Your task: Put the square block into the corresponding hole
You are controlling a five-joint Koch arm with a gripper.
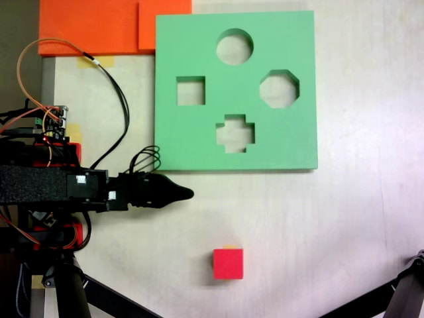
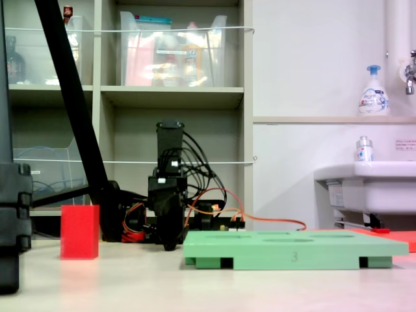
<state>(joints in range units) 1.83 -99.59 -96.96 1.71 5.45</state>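
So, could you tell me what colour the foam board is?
Green, clearest in a fixed view from above: the board.

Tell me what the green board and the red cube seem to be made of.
The green board looks like thick matte foam: soft, dull surface, cleanly cut holes, notches under its edge. The red cube is less certain: uniform, matte, sharp-edged faces suggest foam or painted wood.

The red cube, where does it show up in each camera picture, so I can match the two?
Fixed view from above: the red cube sits low in the picture, just right of centre, below the green board.
Fixed view from table level: the red cube stands at the left, on the table.
Shared landmark: the green board, right of the gripper there.
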